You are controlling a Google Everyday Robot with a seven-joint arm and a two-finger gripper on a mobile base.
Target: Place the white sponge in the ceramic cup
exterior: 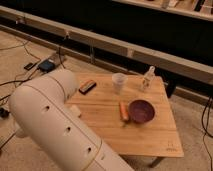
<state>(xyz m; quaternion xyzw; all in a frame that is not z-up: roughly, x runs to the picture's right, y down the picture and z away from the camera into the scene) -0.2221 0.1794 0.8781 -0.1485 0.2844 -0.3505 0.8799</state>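
Note:
The ceramic cup (119, 82) is a small pale tumbler standing upright at the back middle of the wooden table (150, 137). A small whitish block (75, 110) peeks out at the arm's edge on the table's left side; it looks like the white sponge, mostly hidden. My gripper is not in view. Only the arm's big white link (55, 130) shows, filling the lower left and covering the table's front left corner.
A dark brown block (87, 86) lies left of the cup. A small white bottle (148, 77) stands at the back right. An orange carrot (123, 111) lies against a purple bowl (141, 110) mid-table. Cables and a power box (46, 65) lie on the floor at left.

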